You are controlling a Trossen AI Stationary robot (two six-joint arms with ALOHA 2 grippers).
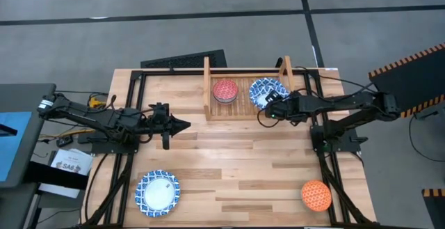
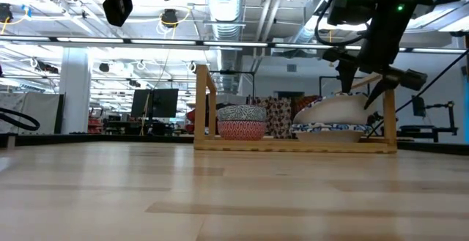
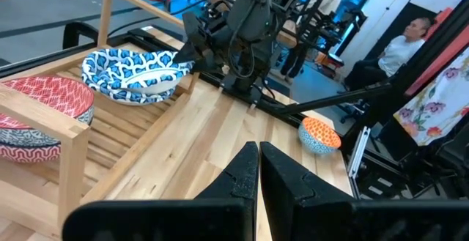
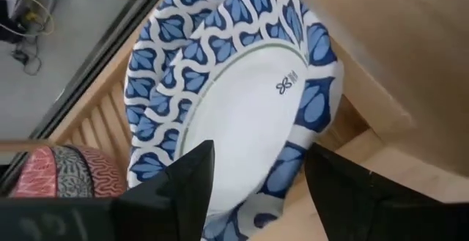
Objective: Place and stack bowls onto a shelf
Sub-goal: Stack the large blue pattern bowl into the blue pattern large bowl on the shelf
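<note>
The wooden shelf (image 1: pixel 245 111) stands at the table's far edge. On its left part sit a red bowl and a dark-patterned bowl, stacked (image 2: pixel 242 122). On its right part, blue-rimmed white bowls lie stacked (image 2: pixel 330 132). On top of them, one more (image 2: pixel 333 110) lies tilted, its right side raised. My right gripper (image 4: pixel 256 190) is open at this bowl's near rim, one finger on each side. My left gripper (image 1: pixel 186 125) hangs shut over the table's middle left, touching nothing. Another blue-rimmed bowl (image 1: pixel 157 192) and the orange bowl (image 1: pixel 316 195) rest on the table near its front edge. My right gripper comes slanting down from the table's right side at the near rim (image 4: pixel 253 215) of the tilted blue-rimmed bowl. Its open fingers (image 4: pixel 183 190) stand left and right of that rim. I cannot tell whether they touch it.
The shelf's two upright side boards (image 1: pixel 206 83) (image 1: pixel 287 72) bound it left and right. Black frame rails (image 1: pixel 132 138) run along both table sides. Bare wood lies between the shelf and the two front bowls. A seated person (image 3: pixel 410 39) shows beyond the table.
</note>
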